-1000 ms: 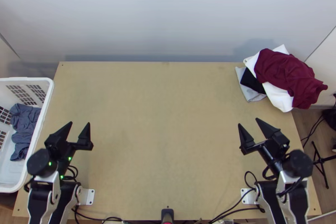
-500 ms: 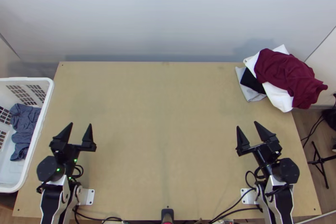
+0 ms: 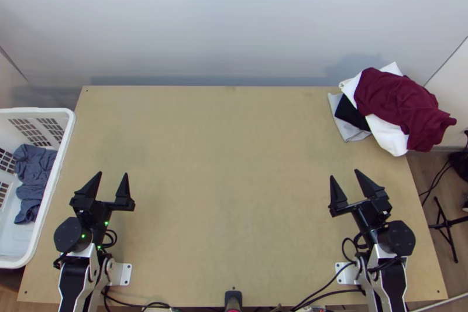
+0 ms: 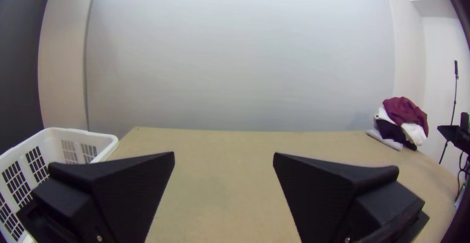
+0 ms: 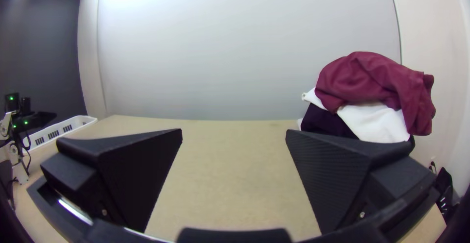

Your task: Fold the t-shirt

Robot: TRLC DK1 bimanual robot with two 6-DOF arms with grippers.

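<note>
Left gripper (image 3: 113,174) and right gripper (image 3: 344,174) are almost still, standing wide open and empty; the likely t-shirt (image 3: 34,180) is lying bunched in the basket (image 3: 63,154), so folding is waiting.

A clothes pile (image 3: 398,101) lies on the table's (image 3: 234,165) far-right corner, a basket (image 3: 35,110) left.

Table (image 3: 234,165): light wood, viewed from my position | Far right corner: cloth pile (image 5: 372,86), bunched maroon cloth (image 3: 395,101) over white cloth (image 3: 385,135), black cloth (image 3: 350,113), grey cloth (image 3: 346,131)
</note>
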